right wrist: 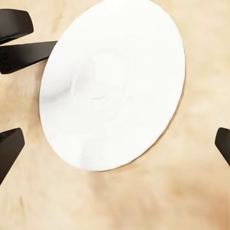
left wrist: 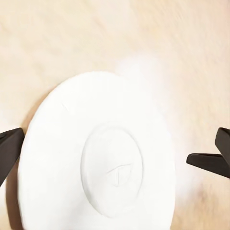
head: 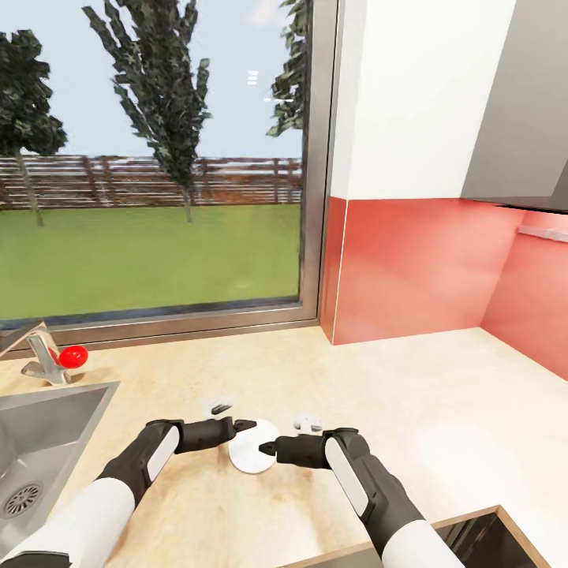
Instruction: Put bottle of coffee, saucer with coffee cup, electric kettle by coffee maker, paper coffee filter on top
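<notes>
A small white saucer (head: 254,456) lies flat on a pale wood-grain countertop (head: 442,402), near its front edge and between the two grippers. In the wrist views the saucer (left wrist: 98,158) shows a shallow round well at its centre and nothing on it.

The left gripper (head: 246,426) reaches in from the left, its dark fingertips spread wide apart either side of the saucer without clearly touching it. The right gripper (head: 267,450) reaches in from the right, its fingers (right wrist: 10,148) also spread wide, with the saucer (right wrist: 112,84) lying in front of them; neither claw holds anything.

To the left a steel sink (head: 43,442) is set into the countertop, with a tap (head: 43,359) and a small red object (head: 73,356) behind it. Behind the counter a large window (head: 150,158) looks onto grass, trees and a wooden fence. To the right the wall is red (head: 418,264) low down and white above, turning a corner. A dark panel (head: 481,536) sits at the counter's front right edge.
</notes>
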### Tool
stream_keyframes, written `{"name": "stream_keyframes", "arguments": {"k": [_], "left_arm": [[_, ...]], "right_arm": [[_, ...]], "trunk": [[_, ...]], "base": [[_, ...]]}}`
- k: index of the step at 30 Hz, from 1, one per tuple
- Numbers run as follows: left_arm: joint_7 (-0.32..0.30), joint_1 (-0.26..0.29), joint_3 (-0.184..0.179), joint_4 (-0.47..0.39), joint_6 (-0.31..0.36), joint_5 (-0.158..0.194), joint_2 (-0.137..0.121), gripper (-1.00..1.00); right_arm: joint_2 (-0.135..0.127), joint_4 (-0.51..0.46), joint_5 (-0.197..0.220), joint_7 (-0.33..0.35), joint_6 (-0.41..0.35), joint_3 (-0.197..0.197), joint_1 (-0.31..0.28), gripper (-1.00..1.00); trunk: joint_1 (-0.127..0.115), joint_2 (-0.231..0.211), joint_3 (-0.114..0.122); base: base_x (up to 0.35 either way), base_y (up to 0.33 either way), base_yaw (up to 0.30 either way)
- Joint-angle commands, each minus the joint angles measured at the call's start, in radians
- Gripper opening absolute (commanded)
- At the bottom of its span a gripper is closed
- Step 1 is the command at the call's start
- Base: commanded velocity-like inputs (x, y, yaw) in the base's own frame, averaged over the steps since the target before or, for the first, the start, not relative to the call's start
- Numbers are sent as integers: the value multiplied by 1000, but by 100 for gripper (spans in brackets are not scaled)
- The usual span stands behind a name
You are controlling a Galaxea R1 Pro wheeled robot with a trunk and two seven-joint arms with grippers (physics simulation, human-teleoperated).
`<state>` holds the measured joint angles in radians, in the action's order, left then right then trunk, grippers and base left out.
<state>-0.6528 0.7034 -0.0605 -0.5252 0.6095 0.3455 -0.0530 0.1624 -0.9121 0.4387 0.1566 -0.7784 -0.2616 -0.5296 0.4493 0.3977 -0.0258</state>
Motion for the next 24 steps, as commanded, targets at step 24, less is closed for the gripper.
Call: {"name": "stream_keyframes", "arguments": {"k": [24], "left_arm": [[2,1,-7,-11,9,9,18,100]], "right_arm": [[0,1,-6,4,-2,1,-1,100]], "trunk": [[1,2,-2]], "base": [[0,0,0]]}}
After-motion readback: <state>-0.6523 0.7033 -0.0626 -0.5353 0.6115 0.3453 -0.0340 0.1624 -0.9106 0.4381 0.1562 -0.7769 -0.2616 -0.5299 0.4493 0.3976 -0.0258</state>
